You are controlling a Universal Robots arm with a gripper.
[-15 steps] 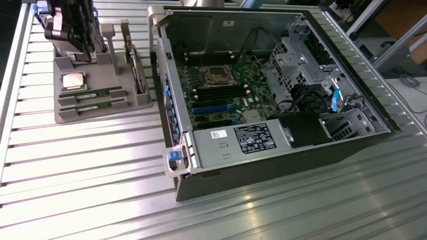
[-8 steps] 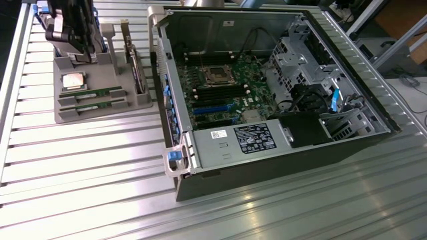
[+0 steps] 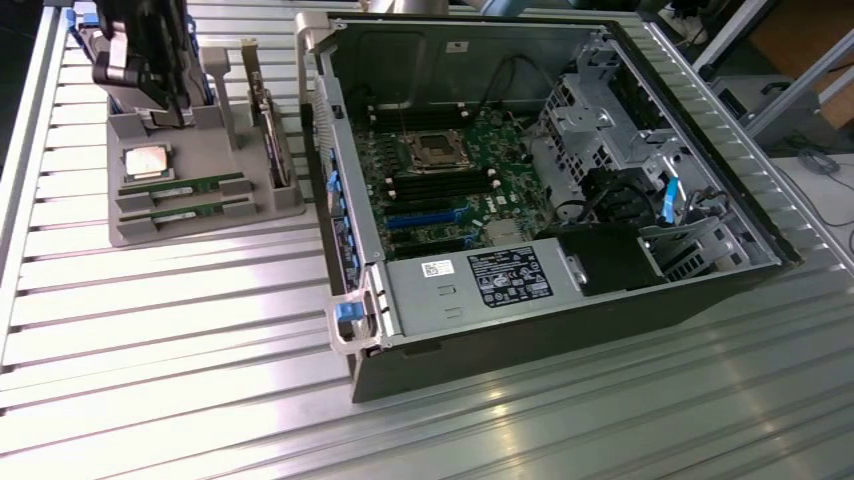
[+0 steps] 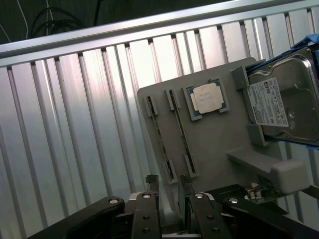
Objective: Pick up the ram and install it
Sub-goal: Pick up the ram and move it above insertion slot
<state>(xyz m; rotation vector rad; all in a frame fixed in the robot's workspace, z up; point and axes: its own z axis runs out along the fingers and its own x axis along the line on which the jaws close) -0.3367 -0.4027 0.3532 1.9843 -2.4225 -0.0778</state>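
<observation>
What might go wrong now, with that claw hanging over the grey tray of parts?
One ram stick and its twin sit thin and close together, so the open claw might snag both or hit the grey holder. The processor lies right beside them and might get knocked.

table (image 3: 200, 330): bare ribbed metal is seen, silvery and glossy, with strong glare.
holder (image 4: 214, 144): grey plastic is shown, smooth and matt.
ram (image 3: 180, 186): green circuit board is seen, dull in finish.
processor chip (image 4: 207, 97): a silvery metal lid with a satin sheen is shown.
hard drive (image 4: 294, 94): shiny metal is partly covered by a white paper label.
computer case (image 3: 561, 345): dark matt sheet metal is seen.
power supply (image 3: 441, 295): plain grey sheet metal is shown.
gripper (image 4: 168, 181): black, faintly glossy parts are fitted with bright metal screws.
</observation>
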